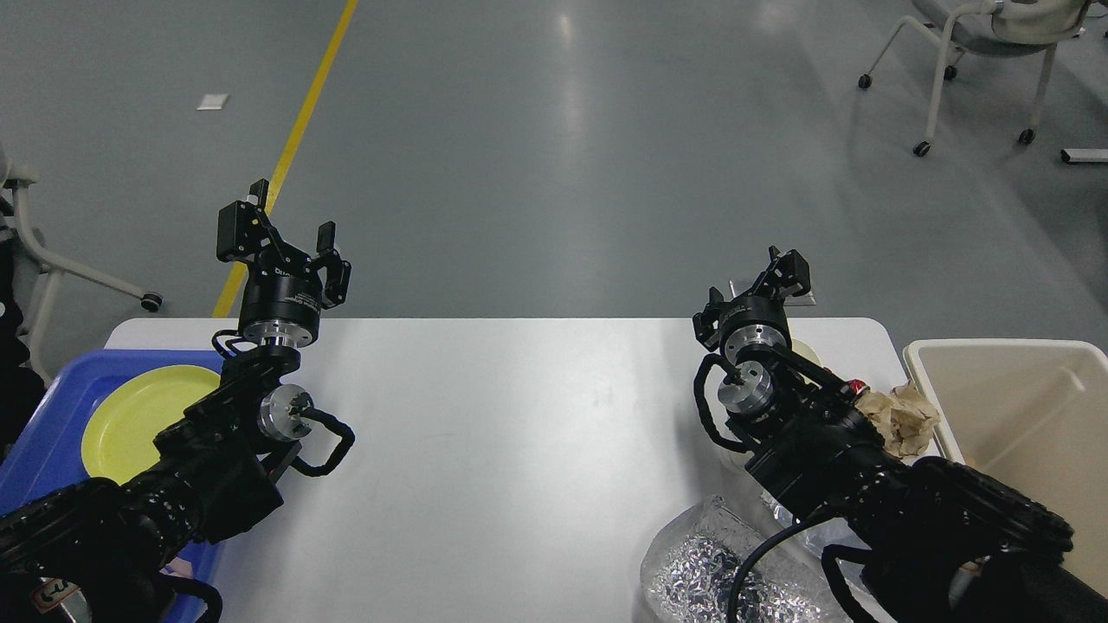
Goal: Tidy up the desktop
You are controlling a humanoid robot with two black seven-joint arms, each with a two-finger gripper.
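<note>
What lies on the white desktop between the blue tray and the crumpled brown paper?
In the head view, the white desktop, bare but for a bag of crinkled silver foil, lies between the blue rectangular tray and the crumpled brown paper, crossed by both black arms.

A robotics lab or industrial test hall: wide grey polished concrete floor (554, 156) with a yellow painted lane line (294, 138) at eleven o'clock, a wheeled chair (978, 52) at one o'clock, and a plain white bench (519, 433) in the foreground
</note>
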